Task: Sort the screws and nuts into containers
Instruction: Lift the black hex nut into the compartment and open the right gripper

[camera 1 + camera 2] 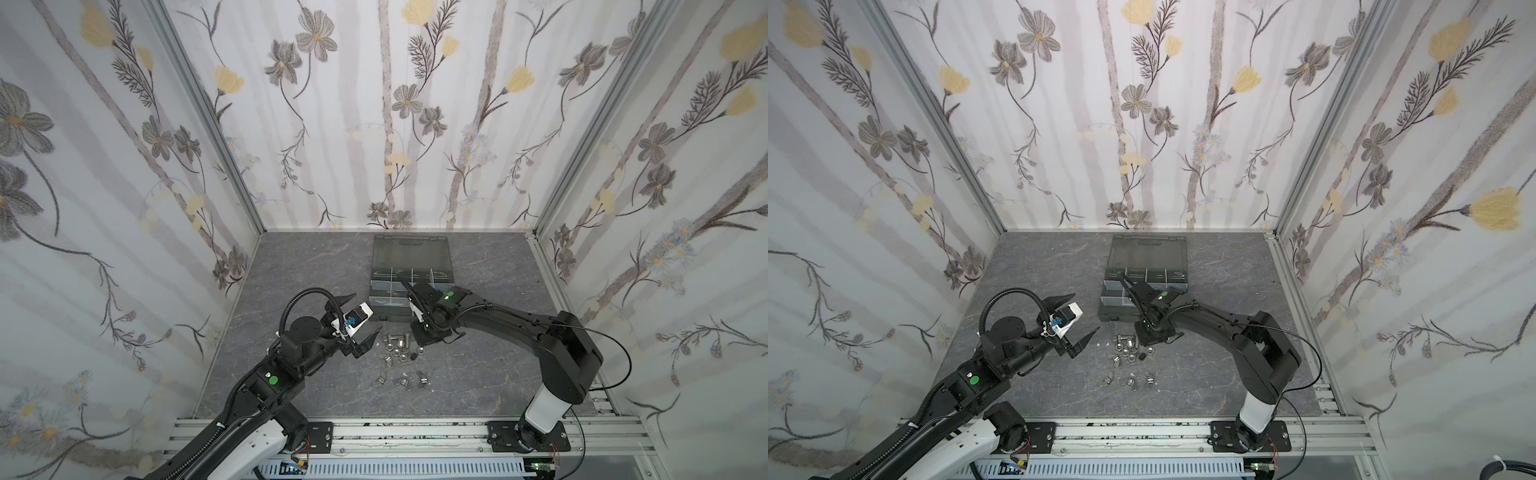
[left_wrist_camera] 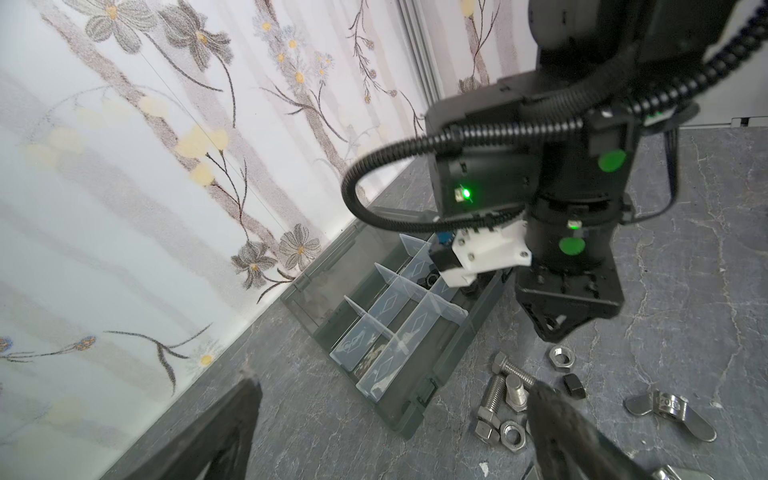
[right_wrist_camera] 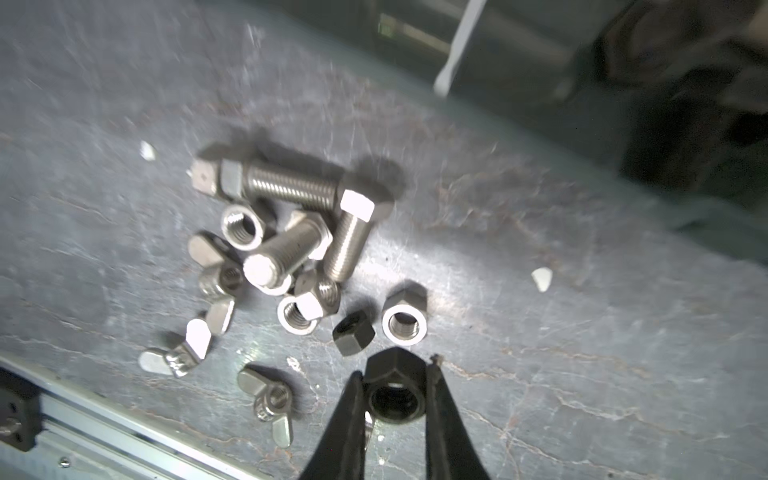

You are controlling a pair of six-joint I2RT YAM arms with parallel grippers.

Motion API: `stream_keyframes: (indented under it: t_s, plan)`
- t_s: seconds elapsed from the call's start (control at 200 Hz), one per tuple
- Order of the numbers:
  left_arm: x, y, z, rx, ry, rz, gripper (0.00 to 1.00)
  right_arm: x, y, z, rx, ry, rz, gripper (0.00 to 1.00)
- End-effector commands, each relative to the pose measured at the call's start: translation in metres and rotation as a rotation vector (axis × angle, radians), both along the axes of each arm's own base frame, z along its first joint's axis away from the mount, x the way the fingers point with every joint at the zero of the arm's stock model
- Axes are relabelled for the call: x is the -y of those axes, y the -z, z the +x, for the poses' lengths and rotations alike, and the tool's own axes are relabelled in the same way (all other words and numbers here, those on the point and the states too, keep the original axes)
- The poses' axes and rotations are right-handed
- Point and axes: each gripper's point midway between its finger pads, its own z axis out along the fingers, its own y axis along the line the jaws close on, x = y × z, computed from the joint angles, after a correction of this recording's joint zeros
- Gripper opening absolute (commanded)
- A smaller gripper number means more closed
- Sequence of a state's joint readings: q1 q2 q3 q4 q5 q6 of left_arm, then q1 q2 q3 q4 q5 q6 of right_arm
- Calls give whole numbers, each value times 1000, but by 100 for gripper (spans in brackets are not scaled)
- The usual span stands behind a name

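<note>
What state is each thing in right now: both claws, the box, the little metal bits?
Left gripper: open, empty.
Right gripper: shut on a black nut.
Box lid: open.
Screws: lying loose, outside the box.
Other nuts: lying loose beside the screws.

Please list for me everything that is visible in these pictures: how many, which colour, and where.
bolts: at least three, silver, in the heap on the table before the case
hex nuts: several, silver, in and beside the heap
loose black nut: one, black, beside a silver nut
held black nut: one, black, between the right gripper's fingers
wing nuts: several, silver, mostly on the heap's side toward the robot's base
case: one, dark grey, open, behind the heap
white specks: a few, white, on the table
table: one, grey marbled
walls: floral, three sides
left gripper: open, empty, left of the heap
right gripper: shut on the held black nut
</note>
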State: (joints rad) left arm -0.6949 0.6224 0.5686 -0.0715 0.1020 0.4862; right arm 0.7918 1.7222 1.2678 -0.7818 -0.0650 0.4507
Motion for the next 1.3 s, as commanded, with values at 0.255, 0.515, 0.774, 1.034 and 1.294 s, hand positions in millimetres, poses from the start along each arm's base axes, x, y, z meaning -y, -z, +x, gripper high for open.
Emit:
stream_keyframes:
  t_s: [0.255,0.515,0.774,1.034,1.294]
  plan:
    - [4,-3,6,5,-3,5,100,31,-58,103,173,15,-65,17]
    - [7,-2,18,-22,-38,13,100,22,-38,146,177,-51,-97,16]
    - [7,2,20,-33,-43,22,100,18,-10,151,136,-97,-119,18]
    - [8,4,21,-35,-43,20,100,20,2,152,122,-109,-138,23]
    - [7,2,21,-33,-47,19,100,19,14,157,112,-121,-145,25]
